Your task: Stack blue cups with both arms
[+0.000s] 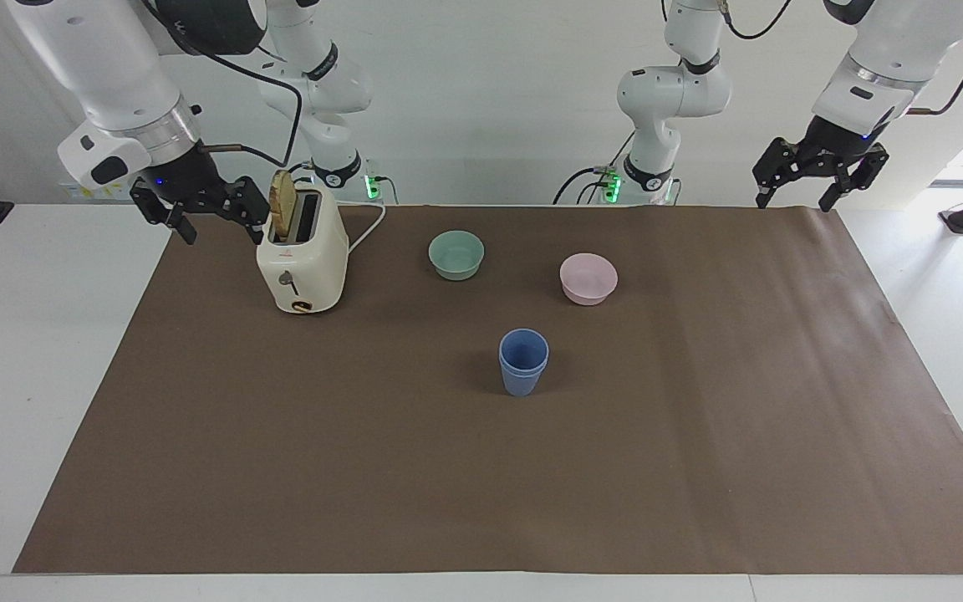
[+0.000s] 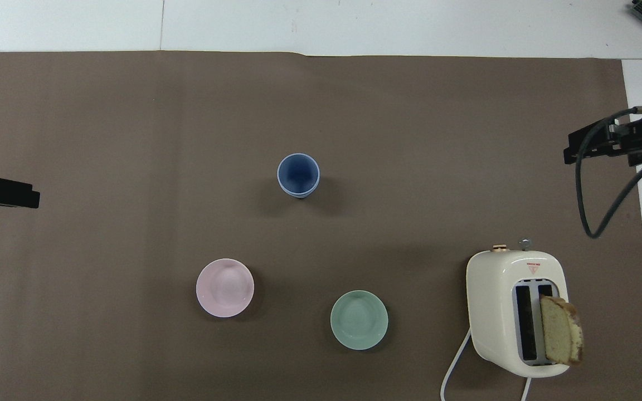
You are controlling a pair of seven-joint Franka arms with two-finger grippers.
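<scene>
The two blue cups [image 1: 523, 361] stand nested one in the other, upright, in the middle of the brown mat; the stack also shows in the overhead view [image 2: 298, 175]. My right gripper [image 1: 218, 222] is open and empty, up in the air beside the toaster, over the mat's edge at the right arm's end [image 2: 605, 142]. My left gripper [image 1: 792, 199] is open and empty, up in the air over the mat's edge at the left arm's end [image 2: 3, 192]. Both are well apart from the cups.
A cream toaster [image 1: 302, 259] with a bread slice [image 2: 560, 337] in one slot stands near the right arm's base. A green bowl [image 1: 456, 254] and a pink bowl [image 1: 588, 278] sit nearer to the robots than the cups.
</scene>
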